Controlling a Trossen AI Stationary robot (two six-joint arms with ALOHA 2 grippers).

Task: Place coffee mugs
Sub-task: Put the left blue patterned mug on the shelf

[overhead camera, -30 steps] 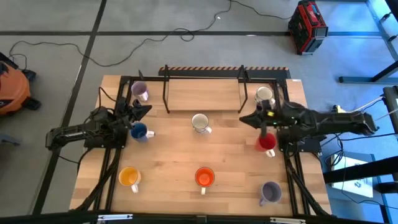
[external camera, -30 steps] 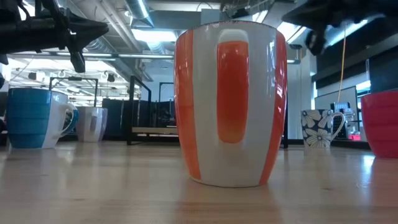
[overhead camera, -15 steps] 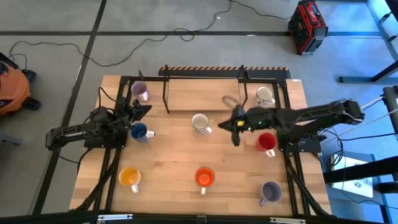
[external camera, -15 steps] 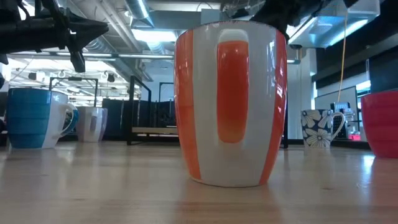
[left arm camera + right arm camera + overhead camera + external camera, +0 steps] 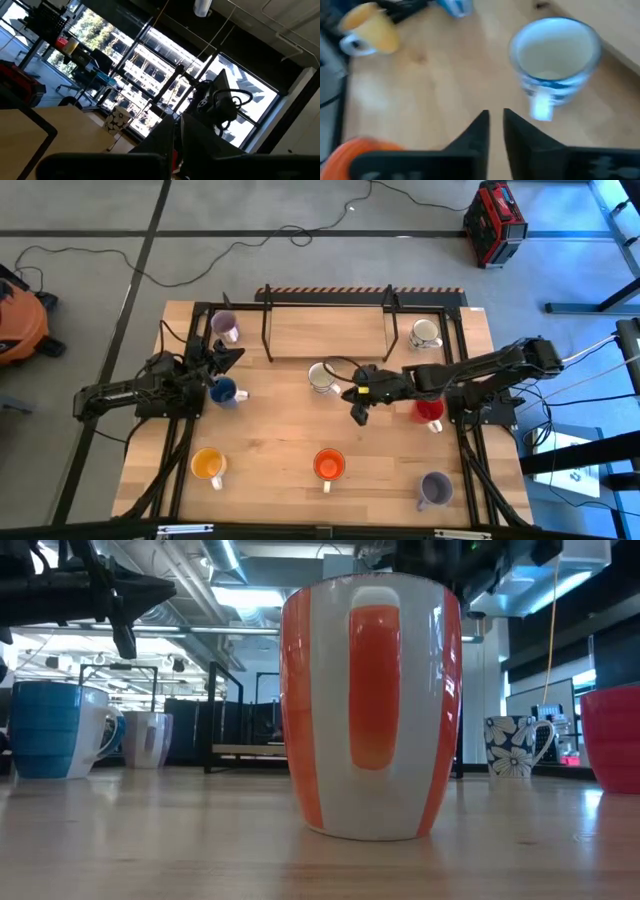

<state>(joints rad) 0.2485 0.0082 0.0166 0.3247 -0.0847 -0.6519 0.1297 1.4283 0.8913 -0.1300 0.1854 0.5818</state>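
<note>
Several coffee mugs stand upright on their bases on the wooden table [image 5: 270, 430]: lilac [image 5: 225, 325], white [image 5: 425, 332], blue [image 5: 224, 390], flowered white [image 5: 322, 377], red [image 5: 430, 410], yellow-orange [image 5: 208, 465], orange [image 5: 328, 465] and a second lilac [image 5: 435, 490]. My right gripper [image 5: 356, 402] hangs over the table's middle, just right of and nearer than the flowered mug [image 5: 552, 55]. It slants down and its fingertips [image 5: 481, 127] stand a narrow gap apart with nothing between them. My left gripper [image 5: 230, 358] waits shut beside the blue mug.
A black metal rack [image 5: 330, 305] over a wooden board stands along the table's far edge. In the low view the orange mug [image 5: 370, 705] fills the middle. Bare tabletop lies between the mugs in the table's middle. Cables and a red case [image 5: 495, 220] lie on the floor.
My right gripper has swung from above the red mug toward the table's left, sinking a little and tipping further downward, and now hangs close to the flowered mug. No mug has moved.
</note>
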